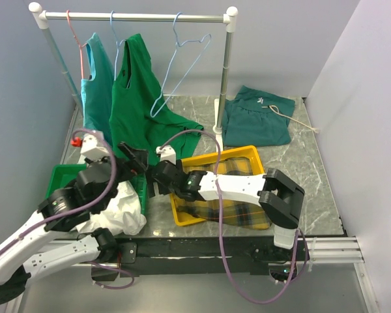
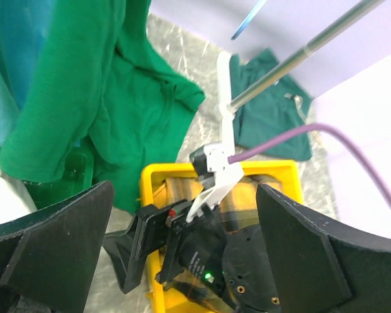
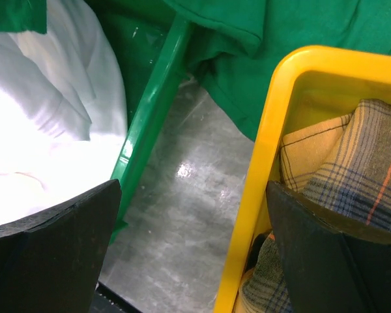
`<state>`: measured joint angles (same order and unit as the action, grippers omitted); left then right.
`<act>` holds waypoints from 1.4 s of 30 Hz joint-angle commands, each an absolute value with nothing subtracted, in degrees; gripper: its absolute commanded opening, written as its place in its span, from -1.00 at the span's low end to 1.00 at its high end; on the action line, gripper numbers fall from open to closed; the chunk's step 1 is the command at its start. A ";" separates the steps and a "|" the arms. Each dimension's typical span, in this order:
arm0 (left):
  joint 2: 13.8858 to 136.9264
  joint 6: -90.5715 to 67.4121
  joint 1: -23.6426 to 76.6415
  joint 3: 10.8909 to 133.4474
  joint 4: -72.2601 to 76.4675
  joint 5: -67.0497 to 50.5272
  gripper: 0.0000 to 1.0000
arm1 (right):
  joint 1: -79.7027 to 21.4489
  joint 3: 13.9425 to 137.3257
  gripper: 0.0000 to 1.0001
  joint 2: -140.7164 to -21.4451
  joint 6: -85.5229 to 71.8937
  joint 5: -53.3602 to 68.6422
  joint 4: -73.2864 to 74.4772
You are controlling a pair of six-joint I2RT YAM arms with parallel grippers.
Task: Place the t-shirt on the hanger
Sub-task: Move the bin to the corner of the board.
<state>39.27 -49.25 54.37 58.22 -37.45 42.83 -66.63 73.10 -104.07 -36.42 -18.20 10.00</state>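
The white t-shirt [image 1: 120, 208] lies crumpled in the green bin [image 1: 58, 176] at the front left. In the right wrist view it is bright white [image 3: 45, 130] and nothing holds it. The bare light-blue hanger [image 1: 182, 59] hangs on the rack's rail at the right; its tip shows in the left wrist view [image 2: 249, 18]. My left gripper [image 1: 133, 160] is open and empty above the bin's right edge. My right gripper [image 1: 158, 179] is open and empty over the gap between the green bin and the yellow bin [image 1: 247, 153]. The two grippers are close together.
The green shirt [image 1: 133, 98] on its blue hanger drapes down onto the table. A teal shirt [image 1: 98, 91] hangs on the pink-red hanger. Plaid cloth [image 1: 238, 208] fills the yellow bin. A dark green garment [image 1: 257, 124] lies at the back right. The rack's right post [image 1: 225, 78] stands mid-table.
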 commanded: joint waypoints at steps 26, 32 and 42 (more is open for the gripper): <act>36.56 -49.66 54.58 60.03 -36.56 45.09 0.93 | -76.37 84.37 1.00 -105.45 -34.37 -26.81 14.24; 37.09 -49.48 54.58 60.56 -36.56 44.74 0.93 | -75.77 90.87 1.00 -112.75 -34.19 -22.94 14.77; 36.91 -49.13 54.58 61.26 -36.83 44.65 0.93 | -69.35 92.29 1.00 -117.24 -39.55 -22.94 16.08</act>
<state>36.91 -49.30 54.37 59.11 -37.58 44.88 -71.83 92.23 -117.64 -37.10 -23.00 16.67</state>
